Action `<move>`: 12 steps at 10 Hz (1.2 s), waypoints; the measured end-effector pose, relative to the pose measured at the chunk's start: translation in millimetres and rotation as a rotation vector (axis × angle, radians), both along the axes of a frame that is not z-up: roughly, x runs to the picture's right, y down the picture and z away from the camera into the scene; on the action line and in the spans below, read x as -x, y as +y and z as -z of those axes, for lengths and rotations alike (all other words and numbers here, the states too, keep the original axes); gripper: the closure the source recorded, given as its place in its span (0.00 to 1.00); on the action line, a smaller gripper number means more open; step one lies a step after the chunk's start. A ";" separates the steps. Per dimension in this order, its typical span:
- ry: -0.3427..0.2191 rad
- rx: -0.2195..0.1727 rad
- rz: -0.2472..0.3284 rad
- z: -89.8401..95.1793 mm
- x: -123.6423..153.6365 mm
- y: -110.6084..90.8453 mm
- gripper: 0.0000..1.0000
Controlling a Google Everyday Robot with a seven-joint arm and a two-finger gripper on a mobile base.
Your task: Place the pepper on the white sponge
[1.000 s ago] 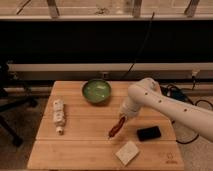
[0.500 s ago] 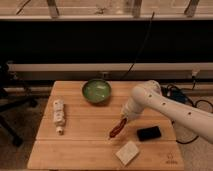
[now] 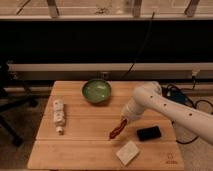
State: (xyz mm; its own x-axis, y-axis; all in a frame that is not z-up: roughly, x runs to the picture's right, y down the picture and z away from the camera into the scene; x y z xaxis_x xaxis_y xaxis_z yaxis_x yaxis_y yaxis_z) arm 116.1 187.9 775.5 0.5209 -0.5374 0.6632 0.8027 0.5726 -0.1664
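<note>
In the camera view, the gripper (image 3: 123, 120) hangs just above and behind the white sponge (image 3: 128, 152), clamped on the pepper (image 3: 116, 130), which dangles tilted over the wooden table (image 3: 75, 150). The black pad (image 3: 149, 133) lies behind-right of the sponge, the green bowl (image 3: 96, 92) farther behind, and the white tube (image 3: 59, 114) well to its left.

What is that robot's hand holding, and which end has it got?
The hand holds the pepper by its upper end; the rest hangs slanting down over the table, short of the white sponge.
</note>
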 end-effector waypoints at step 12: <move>0.014 0.075 -0.093 32.6 -49.5 50.1 1.00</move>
